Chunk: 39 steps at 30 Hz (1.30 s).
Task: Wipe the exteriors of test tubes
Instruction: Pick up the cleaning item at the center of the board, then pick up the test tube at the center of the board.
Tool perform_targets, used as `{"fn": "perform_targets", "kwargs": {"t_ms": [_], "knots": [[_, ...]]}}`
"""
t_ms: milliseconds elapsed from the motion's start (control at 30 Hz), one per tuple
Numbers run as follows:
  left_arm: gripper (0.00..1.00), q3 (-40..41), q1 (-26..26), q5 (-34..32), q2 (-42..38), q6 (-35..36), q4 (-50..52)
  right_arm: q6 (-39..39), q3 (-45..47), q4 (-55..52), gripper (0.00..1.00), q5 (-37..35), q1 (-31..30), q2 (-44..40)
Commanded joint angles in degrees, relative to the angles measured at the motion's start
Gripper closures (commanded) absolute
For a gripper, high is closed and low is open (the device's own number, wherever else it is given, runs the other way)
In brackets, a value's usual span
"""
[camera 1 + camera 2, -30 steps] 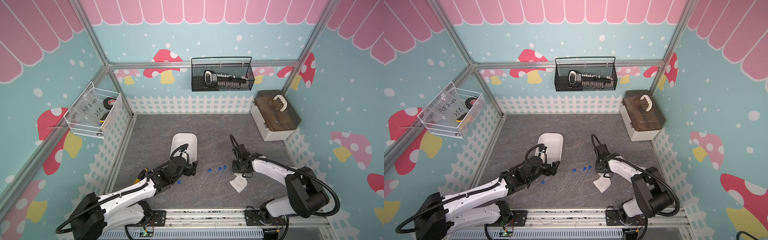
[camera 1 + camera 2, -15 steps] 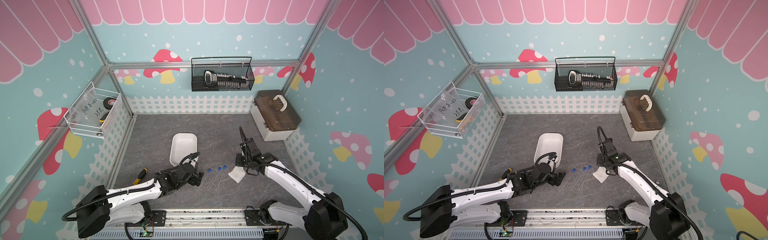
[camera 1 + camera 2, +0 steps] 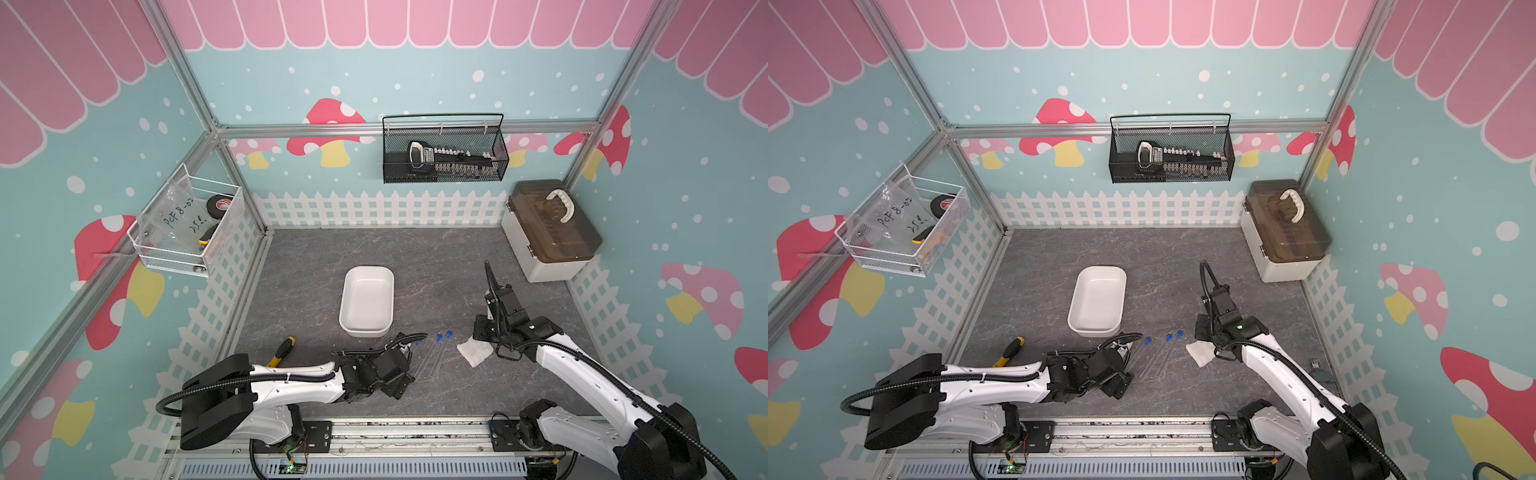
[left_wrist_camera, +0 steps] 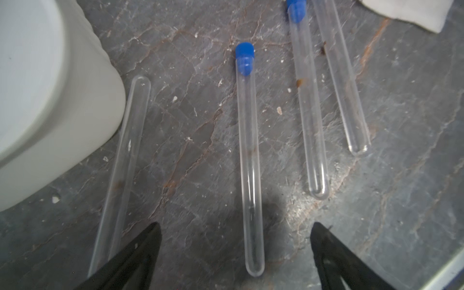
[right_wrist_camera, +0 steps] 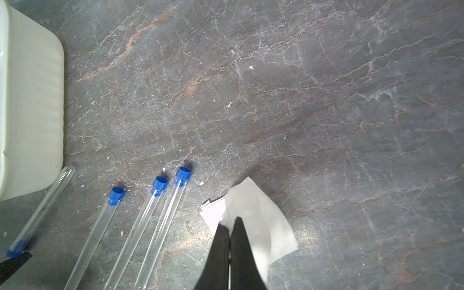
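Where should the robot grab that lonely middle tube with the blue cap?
Across its clear body near the rounded end, straight down from above: the tube lies flat, with bare table on both sides, and the open left end effector straddles it.

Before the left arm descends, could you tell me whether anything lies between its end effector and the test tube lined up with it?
Nothing visible does: the test tube lies on bare tabletop, in line with the open left end effector; neighbouring tubes and tray sit aside.

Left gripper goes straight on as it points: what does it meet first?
Probably the capped test tube lying lengthwise ahead of the open left gripper, rounded end nearest; its height above the table is unclear.
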<state>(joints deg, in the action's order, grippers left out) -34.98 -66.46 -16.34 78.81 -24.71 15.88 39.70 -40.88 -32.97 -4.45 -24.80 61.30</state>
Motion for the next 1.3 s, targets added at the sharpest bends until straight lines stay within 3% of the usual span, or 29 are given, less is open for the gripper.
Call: {"fn": "perform_targets", "kwargs": {"t_ms": [0, 300, 633, 967, 1267], "knots": [[0.09, -3.29, -0.27, -3.46, 2.63, 0.13, 2.53, 1.52, 0.76, 0.08, 1.00, 0.24, -0.03, -0.66], [0.22, -7.29, -1.74, -5.45, 9.65, -0.10, 5.81, 1.16, 0.08, 0.01, 1.00, 0.26, 0.01, 0.23], [0.29, -5.90, -2.28, -4.42, 9.71, -1.39, 5.46, 1.61, 0.98, -0.08, 1.00, 0.32, -0.01, -0.85], [0.47, -4.09, -2.27, -2.65, 9.63, -2.93, 5.00, 2.04, 0.73, -0.77, 1.00, -0.08, 0.03, -1.36], [0.53, -3.73, -2.29, 0.02, 11.35, -1.67, 4.09, 3.00, 1.05, -1.44, 1.00, -0.82, 0.01, -1.97]]}}
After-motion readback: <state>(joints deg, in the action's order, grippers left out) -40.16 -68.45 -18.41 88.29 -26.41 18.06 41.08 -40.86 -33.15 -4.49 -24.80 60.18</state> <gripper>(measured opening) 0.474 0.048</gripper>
